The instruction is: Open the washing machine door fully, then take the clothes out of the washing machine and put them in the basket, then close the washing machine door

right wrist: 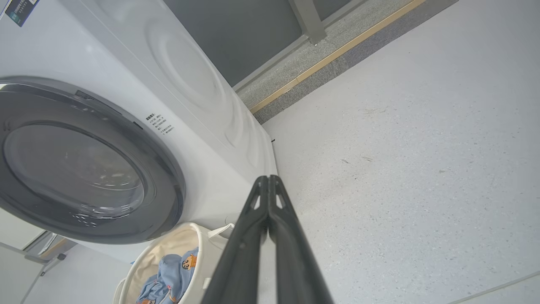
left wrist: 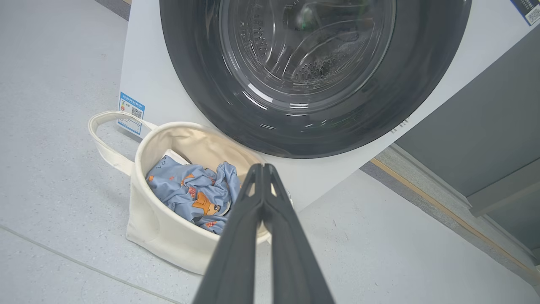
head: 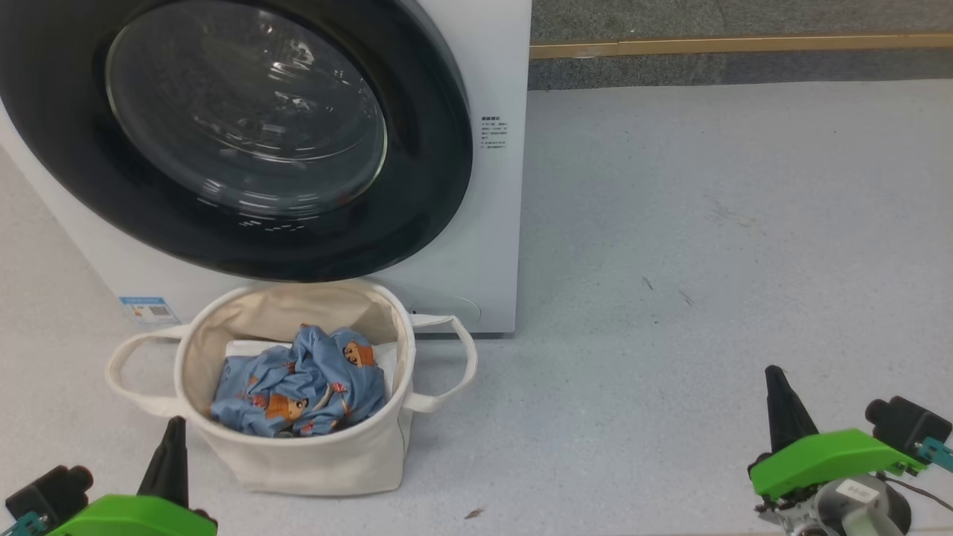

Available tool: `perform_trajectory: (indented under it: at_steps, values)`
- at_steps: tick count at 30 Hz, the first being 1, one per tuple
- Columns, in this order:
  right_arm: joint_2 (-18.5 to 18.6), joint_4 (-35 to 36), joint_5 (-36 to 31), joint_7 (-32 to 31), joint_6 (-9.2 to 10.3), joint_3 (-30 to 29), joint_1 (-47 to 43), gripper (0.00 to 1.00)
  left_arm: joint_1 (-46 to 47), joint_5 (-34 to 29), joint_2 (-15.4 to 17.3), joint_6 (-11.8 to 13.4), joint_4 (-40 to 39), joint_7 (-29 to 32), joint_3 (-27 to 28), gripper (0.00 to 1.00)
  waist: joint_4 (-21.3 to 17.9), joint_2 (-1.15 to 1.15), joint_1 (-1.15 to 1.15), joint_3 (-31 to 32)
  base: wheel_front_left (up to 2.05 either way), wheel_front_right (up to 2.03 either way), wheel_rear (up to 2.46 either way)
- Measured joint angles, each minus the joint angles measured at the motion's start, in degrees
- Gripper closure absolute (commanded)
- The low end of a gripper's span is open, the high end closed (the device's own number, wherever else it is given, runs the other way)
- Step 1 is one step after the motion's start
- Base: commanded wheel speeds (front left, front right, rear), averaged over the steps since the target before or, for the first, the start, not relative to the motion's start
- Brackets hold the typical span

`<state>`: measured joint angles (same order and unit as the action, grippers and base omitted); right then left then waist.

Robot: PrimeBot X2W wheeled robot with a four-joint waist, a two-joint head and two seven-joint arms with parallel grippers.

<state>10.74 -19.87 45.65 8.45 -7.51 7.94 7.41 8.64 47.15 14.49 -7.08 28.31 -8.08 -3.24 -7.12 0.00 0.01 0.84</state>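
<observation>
Ok so, the washing machine is parked on the floor toward its far left corner. The washing machine door is seen pressed flat against the front, so it's shut as far as can be told. Drum ribs and reflections can be made out through the glass.

The basket is set on the floor right up against the machine's front, directly under the door's lower rim, with both loop handles sticking out sideways. The clothes are bunched up inside the basket, blue with little orange figures, and are laid on top of a white sheet tucked along the bottom. A blue sticker is stuck low on the machine's front, just behind the basket's left handle. A small block of printed text is found to the right of the door.

The left jaws are held low by the near edge of the floor, close to the basket's front wall. Their fingers are pinched fully together with nothing between them. The right jaws are parked well off to the right over the floor, fingers likewise closed tight and nothing gripped.
</observation>
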Motion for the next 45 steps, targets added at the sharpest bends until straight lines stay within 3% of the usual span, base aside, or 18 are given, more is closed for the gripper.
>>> perform_trajectory:
  at_steps: [45]
  values:
    - [-3.8, 1.8, 23.8, -7.2, 0.01, -7.4, -0.7, 1.00, -1.7, 22.7, -6.0, 0.0, -6.0, 7.2, 4.0, 1.00, 3.6, 0.00, 0.00, -0.5, 0.00, 0.00, 0.00]
